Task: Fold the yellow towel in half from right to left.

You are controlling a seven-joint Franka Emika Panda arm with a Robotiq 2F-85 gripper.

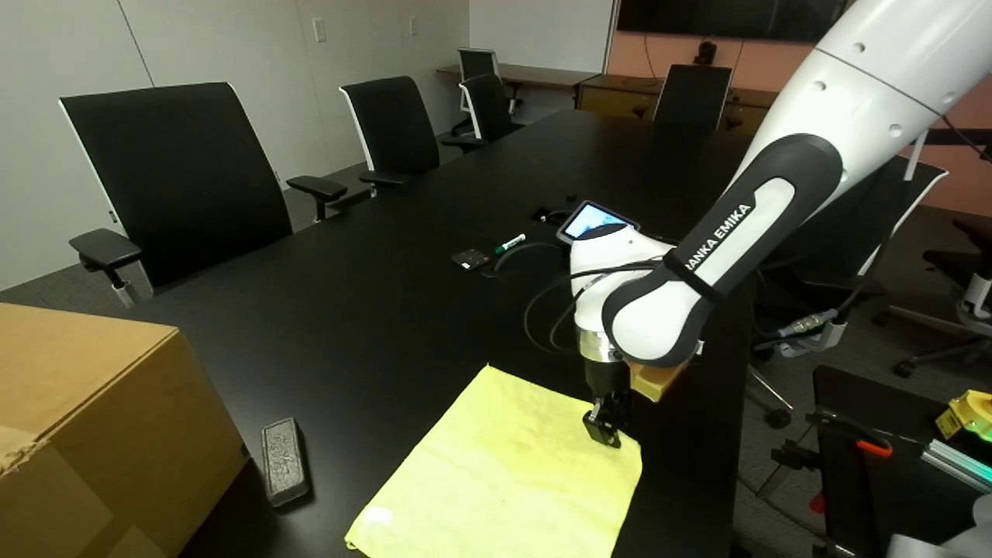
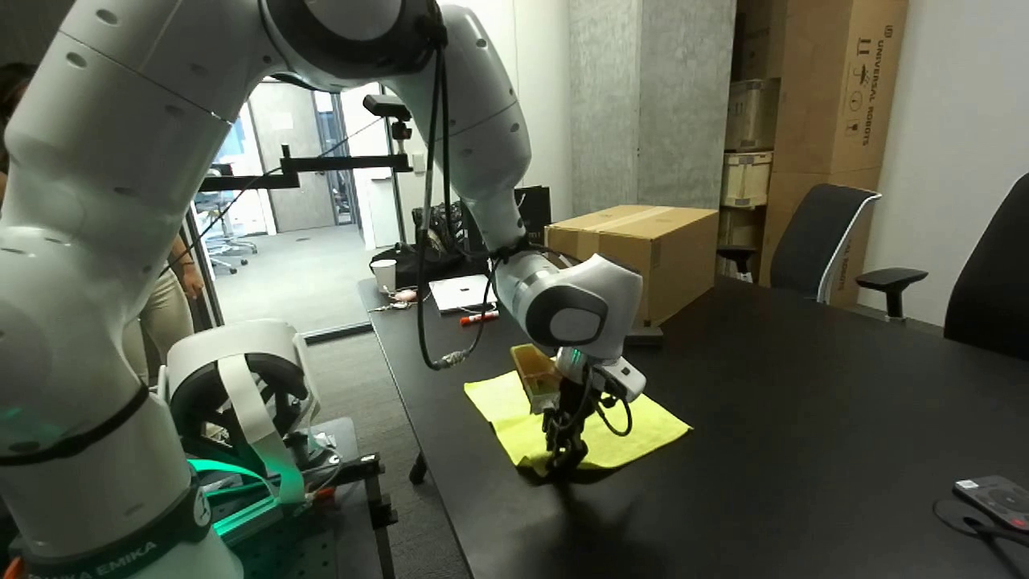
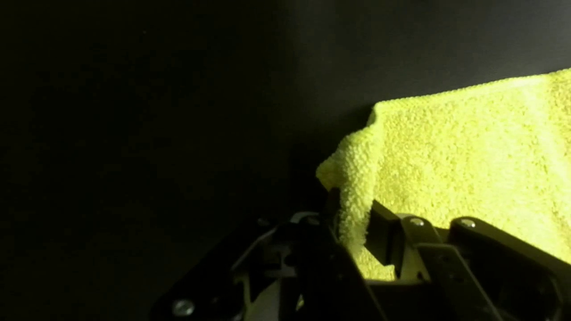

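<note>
The yellow towel (image 1: pixel 496 480) lies spread on the black table, mostly flat, and shows in both exterior views. My gripper (image 3: pixel 353 218) is shut on a pinched ridge of its cloth near one corner, as the wrist view shows. That ridge bunches up between the finger pads, and a small tip of towel (image 3: pixel 329 171) pokes out past them. In an exterior view the gripper (image 1: pixel 603 432) points down at the towel's edge, low over the table. The arm and wrist hide part of the towel (image 2: pixel 643 430) in an exterior view.
A large cardboard box (image 2: pixel 635 241) stands beyond the towel, with a grey block (image 1: pixel 284 463) beside it. A tablet (image 1: pixel 595 222), a green marker (image 1: pixel 510 244) and a dark handset (image 1: pixel 470 259) lie farther along the table. A tan box-like piece (image 2: pixel 532 374) sits by the wrist.
</note>
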